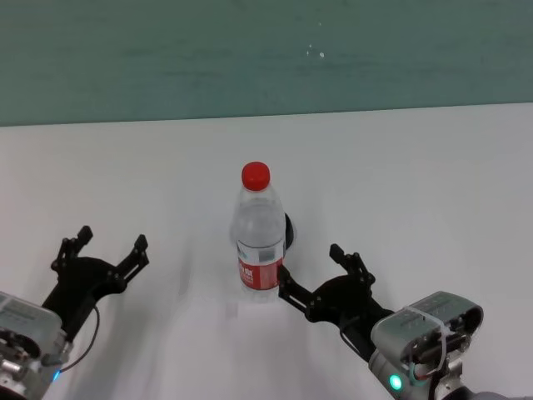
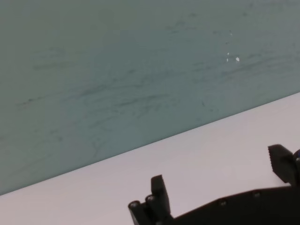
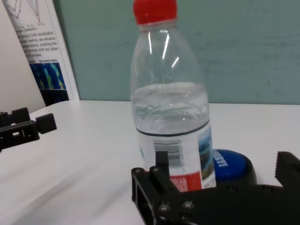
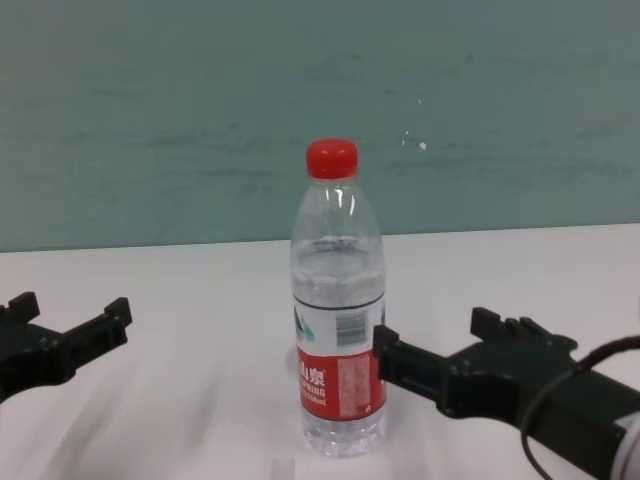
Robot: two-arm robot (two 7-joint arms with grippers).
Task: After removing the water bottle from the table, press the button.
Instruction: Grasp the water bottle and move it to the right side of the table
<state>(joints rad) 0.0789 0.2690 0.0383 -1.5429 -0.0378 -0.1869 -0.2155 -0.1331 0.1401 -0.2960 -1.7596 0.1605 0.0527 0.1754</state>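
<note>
Right gripper (image 1: 316, 272): held low over the table (image 1: 433, 183), jaws spread, one finger beside the base of the water bottle (image 1: 260, 233), nothing gripped. Left gripper (image 1: 102, 248): positioned well apart, jaws spread, empty. Water bottle: stood upright mid-table. Button (image 3: 232, 166): seated just behind the bottle, largely hidden.

Even, diffuse overhead light, bright throughout. The plain white smooth surface (image 1: 433, 183) reads near blown out, with only faint soft shadows under the tall clear plastic bottle with red cap (image 1: 259, 237). Thin white glare streaks on the bottle's shoulder in right wrist and chest views. Black right claw (image 3: 220, 180) soft-focused up close; blue domed button (image 3: 232, 165) slightly blurred.
</note>
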